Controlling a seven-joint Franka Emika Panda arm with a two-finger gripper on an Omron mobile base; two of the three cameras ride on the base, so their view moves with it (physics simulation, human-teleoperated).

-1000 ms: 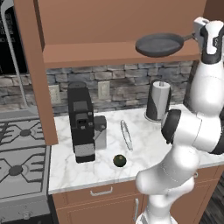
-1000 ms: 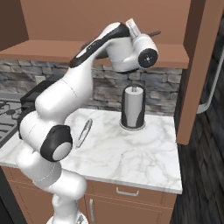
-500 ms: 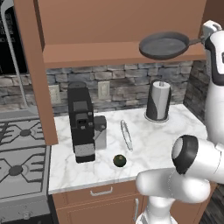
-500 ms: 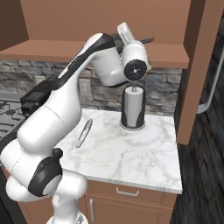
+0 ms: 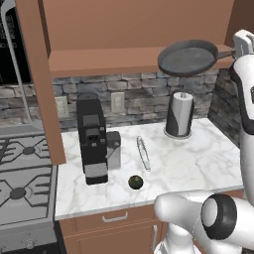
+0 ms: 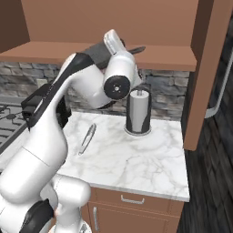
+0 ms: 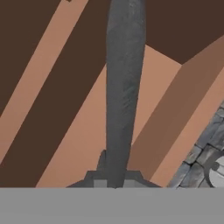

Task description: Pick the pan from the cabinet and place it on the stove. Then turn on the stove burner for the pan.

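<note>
Marble counter (image 5: 198, 158) sat below the open cabinet (image 5: 124, 59). Gripper (image 5: 237, 48) was clamped on the pan (image 5: 188, 57) handle, pan in the air just outside the cabinet shelf, above the paper towel roll (image 5: 178, 115).

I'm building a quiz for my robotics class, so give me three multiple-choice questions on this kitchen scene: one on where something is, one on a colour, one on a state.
1. Where is the pan?
A. On the stove
B. In the air in front of the open cabinet
C. On the counter

2. What colour is the coffee machine?
A. Black
B. Red
C. White

3. The hand is:
A. Open, empty
B. Shut on the pan's handle
C. Resting on the counter

Answers: 1 B, the pan hangs in front of the cabinet. 2 A, its body is black. 3 B, the handle ends in the hand.
</note>
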